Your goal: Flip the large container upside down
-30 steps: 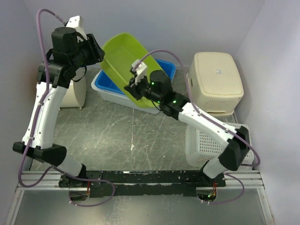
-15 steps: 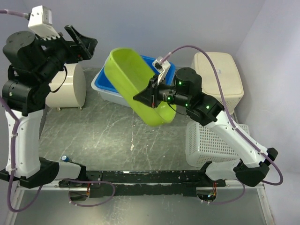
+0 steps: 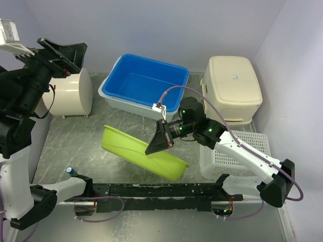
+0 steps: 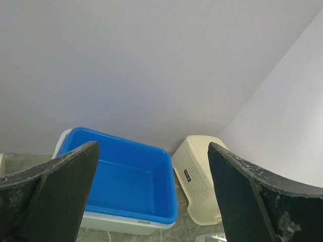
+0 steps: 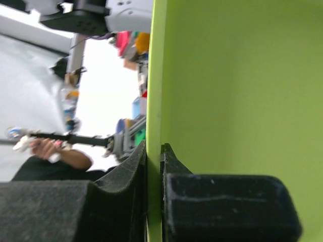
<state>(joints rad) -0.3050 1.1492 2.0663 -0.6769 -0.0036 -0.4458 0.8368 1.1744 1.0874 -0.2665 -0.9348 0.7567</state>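
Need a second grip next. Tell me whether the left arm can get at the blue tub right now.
Probably yes. The left gripper hangs open, facing the blue tub, nothing between; the right gripper holds the green tub nearer the front.

Left arm [image 3: 17, 161], at nine o'clock of the overhead view: long white shells joined by bulky black motor housings; right arm [image 3: 241, 150], at four o'clock, built alike, with small green lights [image 3: 184, 111] glowing on its black joints; a grey-purple cable [image 3: 177, 89] runs along each arm to its base; a white boxy camera block [image 3: 10, 34] sits on each wrist; left gripper [image 4: 152, 151] has broad, flat black fingers [image 4: 55, 196], wedge-shaped, edges scuffed with pale flecks; right gripper [image 5: 153, 148] shows black pads [image 5: 222, 201] with a grainy, foam-like face; both bases bolt onto a black bar [image 3: 161, 190] over a silver rail [image 3: 43, 191] at six o'clock; thin reddish wires [image 3: 229, 202] curl beneath.
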